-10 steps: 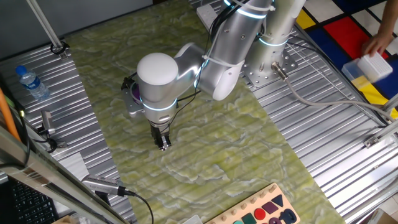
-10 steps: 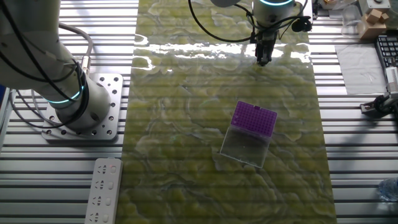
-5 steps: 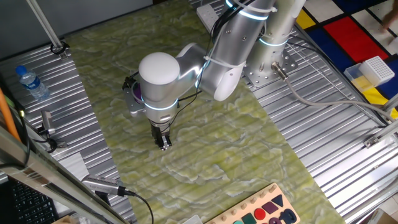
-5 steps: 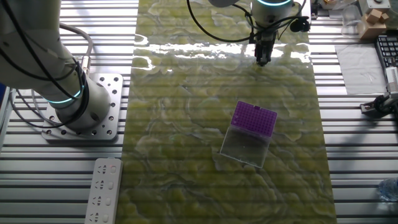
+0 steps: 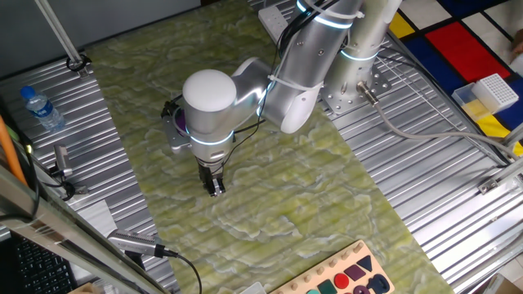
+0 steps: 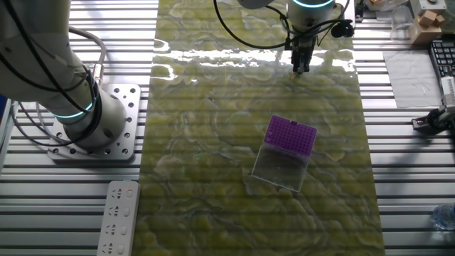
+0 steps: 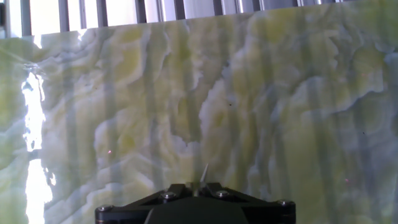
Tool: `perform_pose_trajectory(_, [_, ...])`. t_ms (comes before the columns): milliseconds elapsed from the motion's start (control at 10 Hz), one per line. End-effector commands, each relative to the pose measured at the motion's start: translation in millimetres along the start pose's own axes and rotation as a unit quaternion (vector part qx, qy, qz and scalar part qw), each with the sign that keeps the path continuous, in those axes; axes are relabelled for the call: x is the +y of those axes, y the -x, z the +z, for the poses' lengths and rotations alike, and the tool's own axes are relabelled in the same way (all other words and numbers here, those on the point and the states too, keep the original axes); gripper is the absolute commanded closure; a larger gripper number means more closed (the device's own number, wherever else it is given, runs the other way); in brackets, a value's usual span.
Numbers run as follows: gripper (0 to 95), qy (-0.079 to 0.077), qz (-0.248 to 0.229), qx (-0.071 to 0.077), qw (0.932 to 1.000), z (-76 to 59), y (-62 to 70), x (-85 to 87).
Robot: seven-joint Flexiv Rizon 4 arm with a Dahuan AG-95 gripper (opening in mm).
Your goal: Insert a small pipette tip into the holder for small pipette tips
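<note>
Holding a thin tip at the mat's far end, well apart from the purple holder.

One fixed view: arm bent over, pincer [image 5: 215, 189] pointing straight down near the worktop [image 5: 327, 212]. Other fixed view: the holder [image 6: 291, 135] sits mid-mat. Hand view: pincer clenched on a pale pipette tip [image 7: 203, 173]; it looks light, slippery and easily bent, best gripped at its wide end.

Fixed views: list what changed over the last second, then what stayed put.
A person's hand over the white-grid tip box at the far right has withdrawn, leaving the box uncovered. The gripper, shut on the pipette tip, and the purple holder have not visibly moved.
</note>
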State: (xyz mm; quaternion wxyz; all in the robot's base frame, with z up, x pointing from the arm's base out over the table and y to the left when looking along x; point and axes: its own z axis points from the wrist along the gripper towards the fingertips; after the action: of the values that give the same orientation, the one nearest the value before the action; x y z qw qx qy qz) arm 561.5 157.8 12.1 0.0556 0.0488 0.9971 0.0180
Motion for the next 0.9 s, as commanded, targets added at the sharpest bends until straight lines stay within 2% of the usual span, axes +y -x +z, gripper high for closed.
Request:
perform_pose_trajectory(100, [95.0,0.000,-0.001,0.000,1.0000,0.4,0.0,-0.4])
perform_pose_trajectory(400, [95.0,0.000,-0.001,0.000,1.0000,0.5,0.0,-0.5])
perform_pose_trajectory(500, [76.0,0.000,0.000,0.000,1.0000,0.5,0.0,-0.6])
perform_pose_trajectory(900, [76.0,0.000,0.003,-0.001,1.0000,0.5,0.0,-0.6])
